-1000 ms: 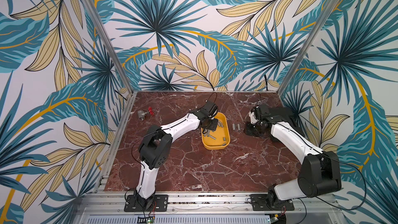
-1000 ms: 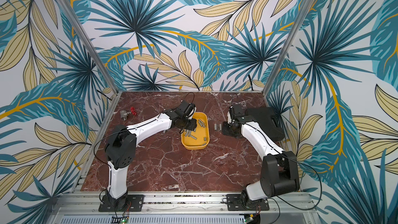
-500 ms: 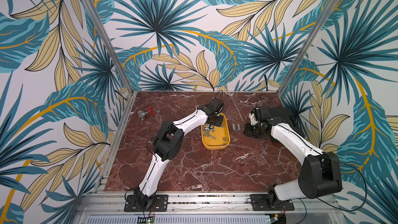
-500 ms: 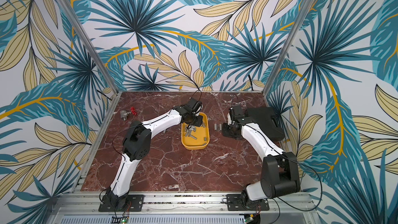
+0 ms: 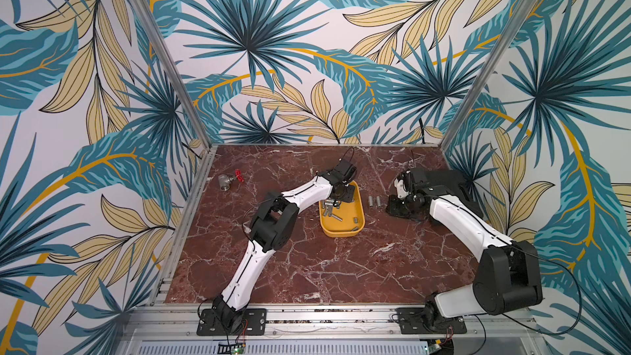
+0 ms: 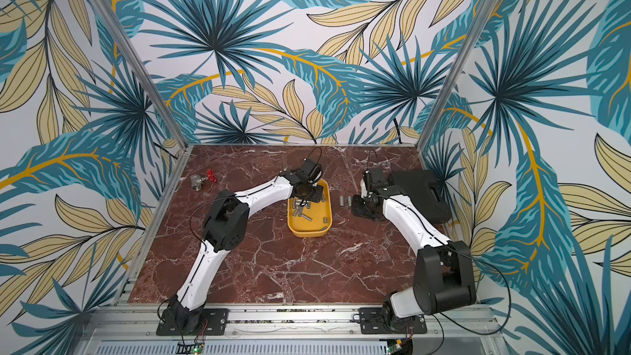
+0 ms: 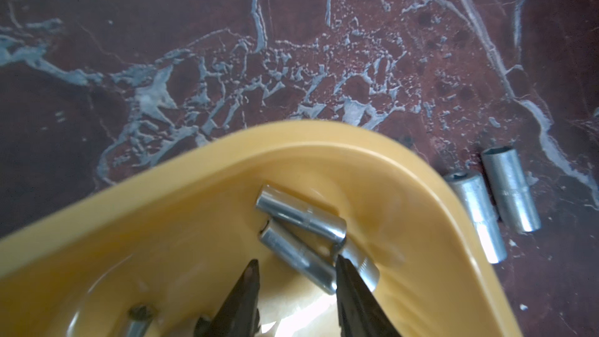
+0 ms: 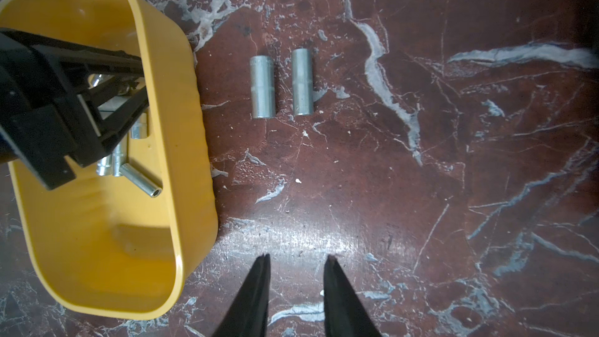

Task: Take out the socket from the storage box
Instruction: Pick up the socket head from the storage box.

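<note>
Two silver steel sockets (image 8: 263, 87) already set out on marble table (image 8: 421, 157). Left gripper (image 7: 296, 258), brought to far end of shallow yellow plastic storage box (image 7: 421, 222), fingers (image 7: 353, 290) parted beside third socket (image 7: 298, 259), not yet gripped. Right gripper (image 8: 297, 259) parted, empty.

Here we are in a robot lab test cell: leaf-print panels (image 5: 256, 46) on aluminium posts (image 5: 164, 56), marble-look tabletop (image 5: 341, 268), robot arms (image 5: 246, 268) bolted to a rail (image 5: 327, 315).

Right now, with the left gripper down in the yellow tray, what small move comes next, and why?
Probably ease the left gripper slightly forward so its open jaws straddle the nearer socket before closing. In the left wrist view that socket lies slantwise in the storage box, only partly between the fingertips, and nothing looks gripped yet.
</note>
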Controlling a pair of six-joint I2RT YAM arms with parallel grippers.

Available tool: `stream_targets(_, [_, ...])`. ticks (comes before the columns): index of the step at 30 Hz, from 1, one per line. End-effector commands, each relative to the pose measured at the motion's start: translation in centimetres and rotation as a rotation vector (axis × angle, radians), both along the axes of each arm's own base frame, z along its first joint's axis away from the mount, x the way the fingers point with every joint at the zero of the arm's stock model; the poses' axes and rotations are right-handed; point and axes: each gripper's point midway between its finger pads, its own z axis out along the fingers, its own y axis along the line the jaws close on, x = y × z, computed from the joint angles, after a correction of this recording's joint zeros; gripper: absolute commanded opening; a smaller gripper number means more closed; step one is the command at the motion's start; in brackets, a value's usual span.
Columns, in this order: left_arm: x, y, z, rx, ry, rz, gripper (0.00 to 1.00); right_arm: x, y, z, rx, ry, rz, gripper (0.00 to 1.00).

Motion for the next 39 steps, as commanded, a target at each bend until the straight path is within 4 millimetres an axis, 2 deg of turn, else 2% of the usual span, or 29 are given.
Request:
stream_targets(1, [1.5, -1.2, 2.1, -0.045, -0.066, 0.01, 0.42, -0.5, 0.2, -0.4, 0.016, 0.009, -0.003, 0.3])
stream_targets(2, [1.4, -1.1, 0.2, -0.023, -0.045, 0.012, 0.42, -0.4, 0.2, -0.4, 0.017, 0.008, -0.005, 0.31])
stream_targets(13, [1.2, 0.3, -1.7, 0.071, -0.035, 0.014, 0.37, -0.2, 0.4, -1.0, 0.023, 0.022, -0.001, 0.31])
stream_targets(15, [1.2, 1.1, -2.0, 0.11, -0.04, 0.024, 0.35, -0.2, 0.5, -1.1, 0.024, 0.023, 0.0, 0.31])
stream_targets(26, [-0.4, 2.9, -2.4, 0.177, -0.003, 0.022, 0.24, -0.2, 0.6, -1.1, 0.033, 0.024, -0.001, 0.31])
stream_targets(33, [-1.2, 3.5, -3.6, 0.195, 0.029, 0.021, 0.19, -0.3, 0.6, -1.2, 0.032, 0.027, -0.001, 0.31])
stream_targets(35, [-1.1, 3.4, -2.1, 0.174, 0.011, 0.024, 0.17, -0.3, 0.6, -1.2, 0.033, 0.028, -0.002, 0.31])
stream_targets(39, [-1.3, 3.5, -1.4, 0.167, 0.0, 0.026, 0.13, -0.3, 0.6, -1.1, 0.033, 0.027, -0.002, 0.3])
